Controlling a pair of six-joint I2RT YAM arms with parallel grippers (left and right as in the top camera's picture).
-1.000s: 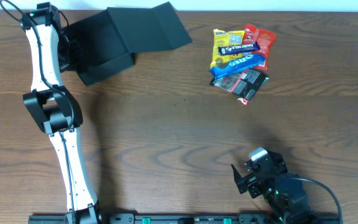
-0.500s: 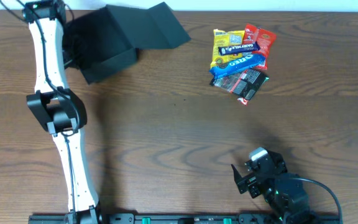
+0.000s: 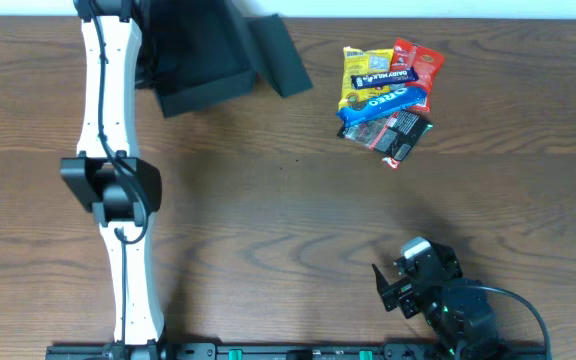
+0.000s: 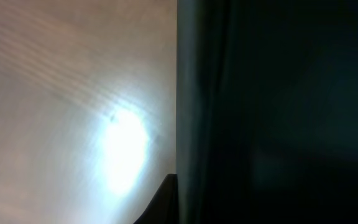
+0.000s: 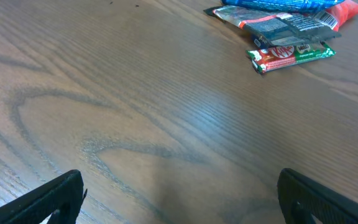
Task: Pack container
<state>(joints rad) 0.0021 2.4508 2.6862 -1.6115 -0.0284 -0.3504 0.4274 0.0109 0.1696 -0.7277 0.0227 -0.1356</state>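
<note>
1. My feed shows the dark charcoal-green matte cardboard box (image 3: 203,70) plain, with no print.
2. The brown wooden bench (image 3: 288,220) has wavy darker grain.
3. The snacks I see are a yellow crinkly packet (image 3: 361,72), a red foil packet (image 3: 420,60), a blue packet with white lettering (image 3: 388,100) and a black wrapper with a red end (image 3: 400,132).
4. The slim left arm (image 3: 103,100) is white with black joints.
5. The right fingers (image 5: 48,199) are black.

container (image 3: 200,82): slides right and toward the far edge
flap lid (image 3: 284,62): turns steeper
left arm (image 3: 103,100): swings right with it
</note>
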